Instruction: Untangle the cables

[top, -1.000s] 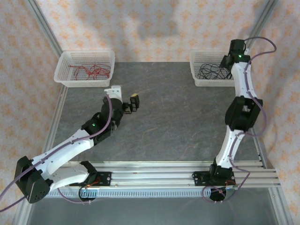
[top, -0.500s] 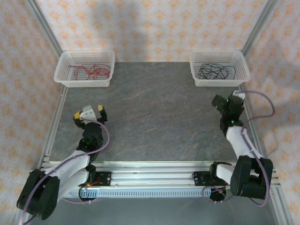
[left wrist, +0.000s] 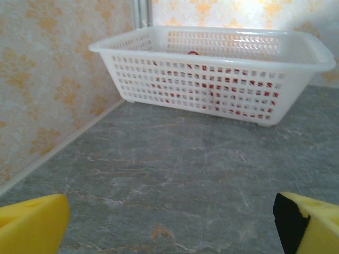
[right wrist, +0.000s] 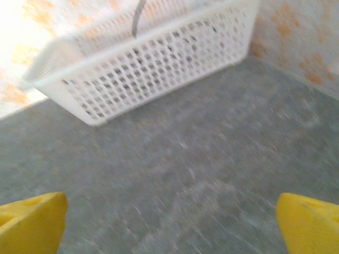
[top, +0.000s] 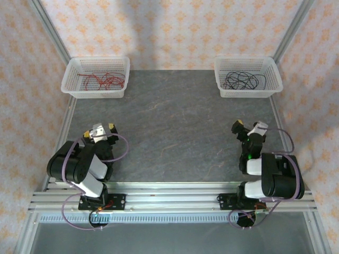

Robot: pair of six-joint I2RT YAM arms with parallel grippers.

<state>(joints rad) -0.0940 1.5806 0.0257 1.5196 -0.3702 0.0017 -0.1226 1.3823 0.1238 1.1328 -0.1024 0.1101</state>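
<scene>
The red cables [top: 101, 80] lie in a loose heap inside the white basket [top: 95, 61] at the back left. The black cables [top: 242, 80] lie coiled in the white basket [top: 244, 59] at the back right. My left gripper [top: 99, 128] hovers low near the table's front left, open and holding nothing. In the left wrist view the red cables [left wrist: 212, 98] show through the basket wall [left wrist: 212, 53], far ahead of the open left gripper [left wrist: 172, 227]. My right gripper [top: 248, 127] sits at the front right, also open and holding nothing. In the blurred right wrist view, bare table lies between the right gripper [right wrist: 172, 225] and the basket [right wrist: 148, 69].
Both arms are folded back over their bases at the near rail [top: 169, 193]. The grey slate table [top: 175, 127] stretches between the baskets and the grippers. Aluminium posts and patterned walls close in the left, right and back sides.
Both arms have pulled back and folded toward their bases. The left gripper left the table's middle left. The right gripper came away from the black-cable basket to the front right.
</scene>
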